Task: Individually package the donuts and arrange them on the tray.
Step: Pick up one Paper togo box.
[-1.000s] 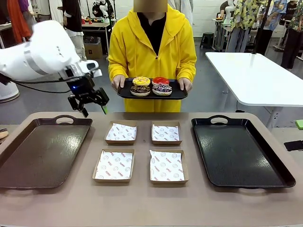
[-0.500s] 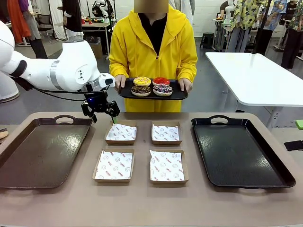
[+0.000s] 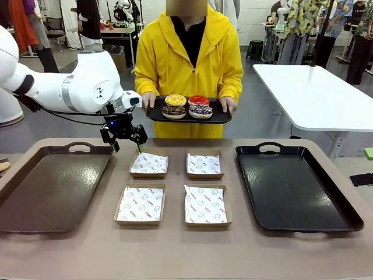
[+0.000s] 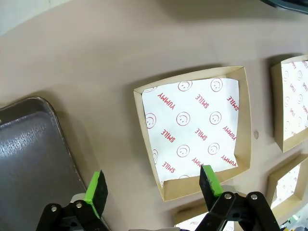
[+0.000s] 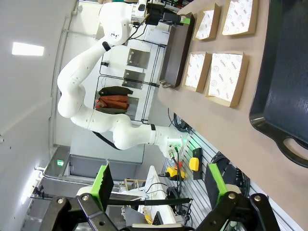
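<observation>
Four donuts lie on a small black serving tray [image 3: 220,117] held in both hands by a person in a yellow hoodie at the far side: yellow-iced [image 3: 175,100], red-iced [image 3: 198,100], chocolate with sprinkles [image 3: 173,111], and dark-iced with purple-white sprinkles [image 3: 200,111]. My left gripper [image 3: 125,143] hangs open over the table's far edge, just left of the far left box [image 3: 149,163] and below the serving tray. Its wrist view shows the gripper [image 4: 154,185] open above that box's [image 4: 195,125] near edge. My right gripper [image 5: 159,180] is open, off the table's side, holding nothing.
Four paper-lined cardboard boxes sit mid-table, the others at far right [image 3: 204,164], near left [image 3: 140,204] and near right [image 3: 205,205]. A large brown tray [image 3: 52,186] lies at the left, a large black tray [image 3: 294,186] at the right. A white table [image 3: 315,93] stands behind.
My left arm has swung right and down from the table's far left to beside the far left box. Over the last half second it has hardly moved.
</observation>
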Robot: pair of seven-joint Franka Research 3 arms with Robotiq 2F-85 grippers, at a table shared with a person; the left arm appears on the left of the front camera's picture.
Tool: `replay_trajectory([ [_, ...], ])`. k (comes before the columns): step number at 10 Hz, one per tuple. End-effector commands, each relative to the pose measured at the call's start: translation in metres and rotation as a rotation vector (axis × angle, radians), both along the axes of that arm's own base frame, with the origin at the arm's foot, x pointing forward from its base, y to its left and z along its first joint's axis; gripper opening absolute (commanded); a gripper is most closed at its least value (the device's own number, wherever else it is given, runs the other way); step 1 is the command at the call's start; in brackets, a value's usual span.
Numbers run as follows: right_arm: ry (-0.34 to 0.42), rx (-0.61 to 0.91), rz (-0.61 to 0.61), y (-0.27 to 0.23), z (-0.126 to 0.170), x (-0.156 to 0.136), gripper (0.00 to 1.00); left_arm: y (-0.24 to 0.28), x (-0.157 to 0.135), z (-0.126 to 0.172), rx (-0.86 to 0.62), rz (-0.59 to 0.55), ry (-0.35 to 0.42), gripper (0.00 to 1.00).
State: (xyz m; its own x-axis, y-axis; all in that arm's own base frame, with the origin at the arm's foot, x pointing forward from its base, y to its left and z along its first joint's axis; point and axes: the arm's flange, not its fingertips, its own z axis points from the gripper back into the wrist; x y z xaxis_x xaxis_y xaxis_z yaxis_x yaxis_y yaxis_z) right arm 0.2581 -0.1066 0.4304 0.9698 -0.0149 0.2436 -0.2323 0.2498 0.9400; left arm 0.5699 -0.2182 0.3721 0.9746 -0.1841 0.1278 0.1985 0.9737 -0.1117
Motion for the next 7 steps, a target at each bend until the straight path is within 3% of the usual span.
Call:
replay_trajectory([
  [1, -0.011, 0.013, 0.003, 0.000, 0.000, -0.001, 1.00, 0.002, -0.002, 0.003, -0.007, 0.000, 0.009, 1.00],
  [4, -0.011, 0.013, 0.003, 0.000, 0.000, -0.001, 1.00, -0.006, 0.007, -0.007, 0.043, 0.050, -0.001, 1.00],
  [7, -0.011, 0.013, 0.003, 0.000, 0.000, -0.001, 1.00, -0.018, 0.024, -0.023, 0.058, 0.162, 0.067, 1.00],
])
